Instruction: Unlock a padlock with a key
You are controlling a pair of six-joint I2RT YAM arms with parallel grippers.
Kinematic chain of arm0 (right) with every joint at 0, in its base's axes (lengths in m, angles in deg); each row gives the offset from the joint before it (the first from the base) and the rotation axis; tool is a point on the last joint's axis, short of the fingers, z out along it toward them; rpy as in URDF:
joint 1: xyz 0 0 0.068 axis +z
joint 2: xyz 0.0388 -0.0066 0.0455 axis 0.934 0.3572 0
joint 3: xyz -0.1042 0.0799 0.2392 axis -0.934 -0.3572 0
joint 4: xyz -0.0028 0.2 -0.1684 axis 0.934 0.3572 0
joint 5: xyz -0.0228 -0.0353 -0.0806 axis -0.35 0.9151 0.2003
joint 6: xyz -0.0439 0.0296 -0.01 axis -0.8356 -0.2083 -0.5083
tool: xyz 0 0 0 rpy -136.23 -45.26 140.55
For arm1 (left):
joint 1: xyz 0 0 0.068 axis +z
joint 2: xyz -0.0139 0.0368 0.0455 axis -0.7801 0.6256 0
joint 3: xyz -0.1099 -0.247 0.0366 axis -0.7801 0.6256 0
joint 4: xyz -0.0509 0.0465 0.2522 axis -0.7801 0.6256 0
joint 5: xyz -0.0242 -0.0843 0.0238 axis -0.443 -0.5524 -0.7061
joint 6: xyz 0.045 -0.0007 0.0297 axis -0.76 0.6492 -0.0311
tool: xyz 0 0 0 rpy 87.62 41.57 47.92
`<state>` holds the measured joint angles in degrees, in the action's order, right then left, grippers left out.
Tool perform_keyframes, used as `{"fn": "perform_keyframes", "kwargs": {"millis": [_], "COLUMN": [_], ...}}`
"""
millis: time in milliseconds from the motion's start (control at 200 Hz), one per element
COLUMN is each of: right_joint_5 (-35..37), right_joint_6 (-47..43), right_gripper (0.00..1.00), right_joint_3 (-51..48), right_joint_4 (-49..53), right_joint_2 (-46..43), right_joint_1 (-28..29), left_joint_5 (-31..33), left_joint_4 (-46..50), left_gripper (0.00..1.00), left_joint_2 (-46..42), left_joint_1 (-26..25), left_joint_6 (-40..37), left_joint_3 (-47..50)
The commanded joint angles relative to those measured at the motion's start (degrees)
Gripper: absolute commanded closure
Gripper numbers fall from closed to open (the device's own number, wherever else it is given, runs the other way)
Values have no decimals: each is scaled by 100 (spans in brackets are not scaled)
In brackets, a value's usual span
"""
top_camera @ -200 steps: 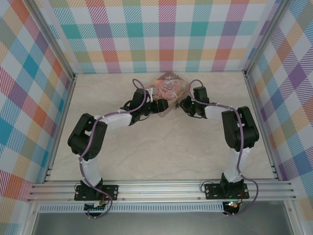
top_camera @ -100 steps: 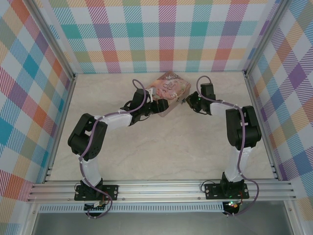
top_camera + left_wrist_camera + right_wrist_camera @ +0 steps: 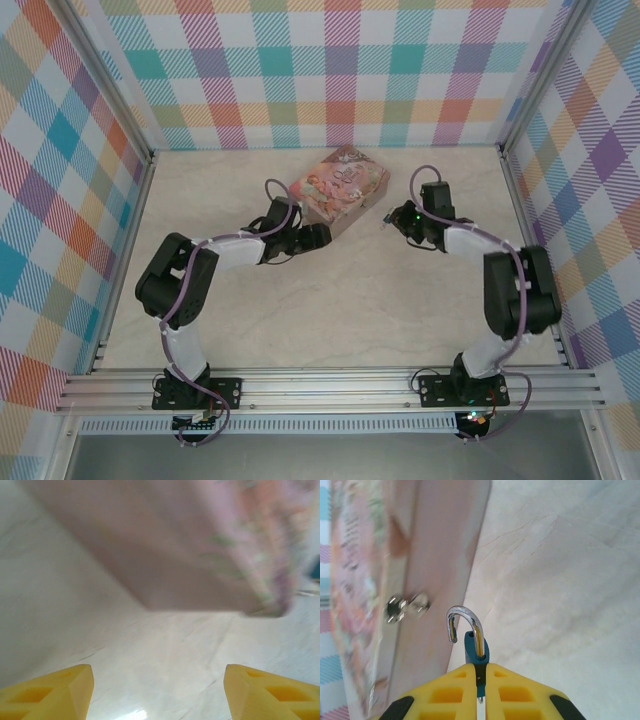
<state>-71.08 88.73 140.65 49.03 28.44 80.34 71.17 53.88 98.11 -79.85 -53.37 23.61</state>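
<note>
Marbled cream table (image 3: 330, 300) carries everything, and the pink illustrated tin (image 3: 340, 188) lies on it, ahead of both arms. Your left gripper (image 3: 157, 694) sits low over bare table just short of the tin's near corner. Its yellow fingers are spread wide with nothing between them, and I judge that the tin no longer needs steadying.

Your right gripper (image 3: 480, 669) is pressed together on the padlock (image 3: 471, 649). It pinches the blue body so that the shackle (image 3: 465, 613) sticks out beyond the fingertips. That shackle hangs free at one end and is hooked through nothing. The tin's metal clasp (image 3: 407, 606) stands apart, to the left of the fingers, so the lock looks already opened and lifted off. I cannot make out the key.

A second ago both grippers crowded against the tin. Now the right one has drawn back to its right, clear of the tin, and the left has retreated toward its base, leaving the tin mostly uncovered.
</note>
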Motion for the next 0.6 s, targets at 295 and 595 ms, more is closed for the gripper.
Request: {"fn": "perform_keyframes", "kwargs": {"millis": [295,595], "right_joint_5": [-1690,-2665], "right_joint_6": [-1473,-1211], "right_gripper": [89,89], "right_joint_3": [-1085,-1819], "right_joint_4": [2115,1977], "right_joint_2": [-1972,-1617], "right_joint_1": [16,520], "left_joint_5": [172,808], "left_joint_4": [22,344], "left_gripper": [23,11], "left_joint_2": [-1650,-3437], "left_joint_1": [352,741], "left_joint_6": [-104,-328], "left_joint_3": [663,1445]}}
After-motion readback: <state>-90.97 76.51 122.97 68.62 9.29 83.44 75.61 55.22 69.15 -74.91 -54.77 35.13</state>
